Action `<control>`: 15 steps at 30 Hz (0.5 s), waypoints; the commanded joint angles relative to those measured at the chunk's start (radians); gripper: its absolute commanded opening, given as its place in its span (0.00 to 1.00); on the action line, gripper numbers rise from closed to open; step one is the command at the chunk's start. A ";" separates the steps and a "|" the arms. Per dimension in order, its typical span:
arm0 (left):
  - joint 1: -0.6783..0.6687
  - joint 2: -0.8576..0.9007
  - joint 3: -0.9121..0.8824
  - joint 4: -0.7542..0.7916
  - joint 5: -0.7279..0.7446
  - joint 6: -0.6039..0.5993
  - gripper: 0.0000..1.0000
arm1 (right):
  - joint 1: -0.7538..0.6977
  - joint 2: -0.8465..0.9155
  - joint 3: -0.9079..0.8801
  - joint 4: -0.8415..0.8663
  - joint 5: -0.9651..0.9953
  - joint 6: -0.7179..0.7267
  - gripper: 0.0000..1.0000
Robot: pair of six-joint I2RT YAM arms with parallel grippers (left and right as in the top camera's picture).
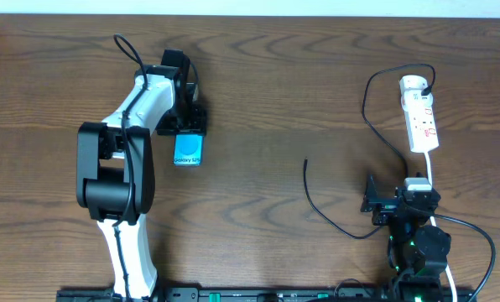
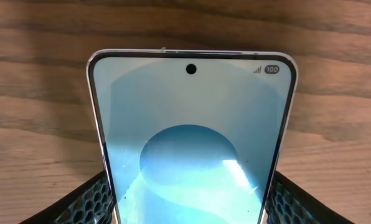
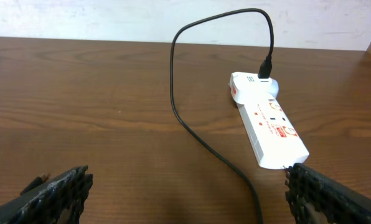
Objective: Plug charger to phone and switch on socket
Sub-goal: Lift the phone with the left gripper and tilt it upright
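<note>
Left gripper (image 2: 188,208) looks to be pinching the phone (image 2: 192,143) by its edges. Right gripper (image 3: 185,199) gapes empty, power strip (image 3: 269,124) ahead, cable (image 1: 311,197) tip off left. If the pinch is loose, the phone slides during plugging.

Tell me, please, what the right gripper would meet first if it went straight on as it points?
The right gripper would probably meet the charger cable first, then the socket; its height above the table is unclear.

Left arm (image 1: 141,96) white with black joints, thin black cable (image 1: 129,48), right arm (image 1: 418,245) black, seemingly green-lit
</note>
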 commanded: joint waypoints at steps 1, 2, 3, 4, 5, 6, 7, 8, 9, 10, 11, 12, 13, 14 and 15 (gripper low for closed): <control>-0.002 -0.068 0.001 -0.010 0.051 -0.021 0.08 | 0.008 -0.006 -0.002 -0.004 0.005 0.016 0.99; -0.002 -0.076 0.001 -0.011 0.064 -0.020 0.07 | 0.008 -0.006 -0.002 -0.005 0.005 0.017 0.99; -0.002 -0.089 0.001 -0.012 0.088 -0.020 0.08 | 0.008 -0.006 -0.002 -0.005 0.005 0.017 0.99; -0.002 -0.100 0.001 -0.012 0.105 -0.020 0.07 | 0.008 -0.006 -0.002 -0.004 0.005 0.017 0.99; -0.002 -0.115 0.001 -0.012 0.125 -0.020 0.08 | 0.008 -0.006 -0.002 -0.004 0.005 0.017 0.99; -0.002 -0.124 0.001 -0.012 0.133 -0.021 0.07 | 0.008 -0.006 -0.002 -0.005 0.005 0.017 0.99; -0.002 -0.153 0.001 -0.014 0.156 -0.024 0.08 | 0.008 -0.006 -0.002 -0.005 0.005 0.017 0.99; -0.002 -0.165 0.001 -0.014 0.167 -0.026 0.08 | 0.008 -0.006 -0.002 -0.005 0.005 0.017 0.99; -0.002 -0.179 0.001 -0.015 0.180 -0.030 0.07 | 0.008 -0.006 -0.002 -0.005 0.005 0.017 0.99; -0.002 -0.195 0.001 -0.016 0.197 -0.032 0.07 | 0.008 -0.006 -0.002 -0.005 0.005 0.017 0.99; -0.002 -0.209 0.001 -0.017 0.215 -0.032 0.07 | 0.008 -0.006 -0.002 -0.005 0.005 0.017 0.99; -0.002 -0.222 0.001 -0.018 0.232 -0.032 0.08 | 0.008 -0.006 -0.002 -0.004 0.005 0.017 0.99; -0.002 -0.237 0.001 -0.019 0.253 -0.037 0.07 | 0.008 -0.006 -0.002 -0.004 0.005 0.017 0.99; -0.002 -0.251 0.001 -0.020 0.273 -0.045 0.07 | 0.008 -0.006 -0.002 -0.005 0.005 0.017 0.99; -0.002 -0.262 0.001 -0.020 0.288 -0.056 0.08 | 0.008 -0.006 -0.002 -0.005 0.005 0.017 0.99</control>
